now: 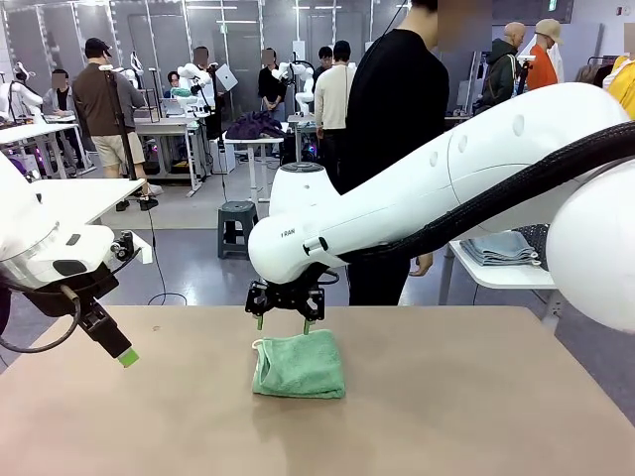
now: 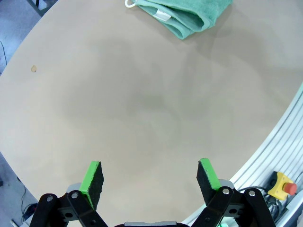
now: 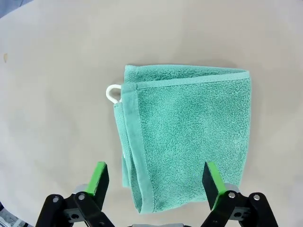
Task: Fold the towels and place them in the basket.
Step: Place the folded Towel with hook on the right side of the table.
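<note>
**Q:** Where does the task's cloth lie?

**A:** The mint-green towel (image 1: 298, 365) lies folded to a near-square on the beige tabletop (image 1: 476, 416), slightly left of the middle. A small white loop (image 3: 112, 93) projects from one corner. In the right wrist view, the hemmed edges of the layers stack along the same side as the loop.

**Q:** What is the state of the right end effector?

**A:** The right end effector (image 1: 285, 322) hangs over the towel's far edge with its fingers pointing down. The green pad tips are well above the cloth and do not touch it. The jaws stand fully apart, spanning about half of the towel's width, and grip nothing.

**Q:** And the left one?

**A:** The left end effector (image 1: 126, 357) sits raised over the left side of the tabletop, tilted, well apart from the towel. Its jaws are likewise spread wide and empty. In the left wrist view bare tabletop lies between the pads, and the towel appears at the top edge.

**Q:** What else is shown?

**A:** A person in a black top (image 1: 397, 119) stands just beyond the far edge, behind the right arm. A small brownish mark (image 2: 33, 69) spots the surface. A red button on a yellow housing (image 2: 284, 187) sits beside the tabletop's edge rail.
</note>
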